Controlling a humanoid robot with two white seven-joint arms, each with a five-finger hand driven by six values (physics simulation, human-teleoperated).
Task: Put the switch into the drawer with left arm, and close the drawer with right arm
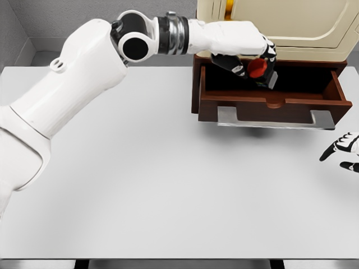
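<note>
My left arm reaches across the table from the lower left to the open drawer [269, 103] at the back right. The left hand [247, 53] hovers over the drawer's cavity, fingers curled around the switch [261, 70], a grey-and-black block with a red button. The switch hangs just above the drawer's dark inside, near its middle. The drawer is brown wood with a metal handle [275, 119] and stands pulled out of a cream cabinet [280, 25]. My right hand [342, 148] shows at the right edge, low over the table, fingers relaxed and holding nothing.
The white table [140, 185] spreads wide in front of the drawer. A grey wall runs behind the table. The cabinet body rises directly behind the left hand.
</note>
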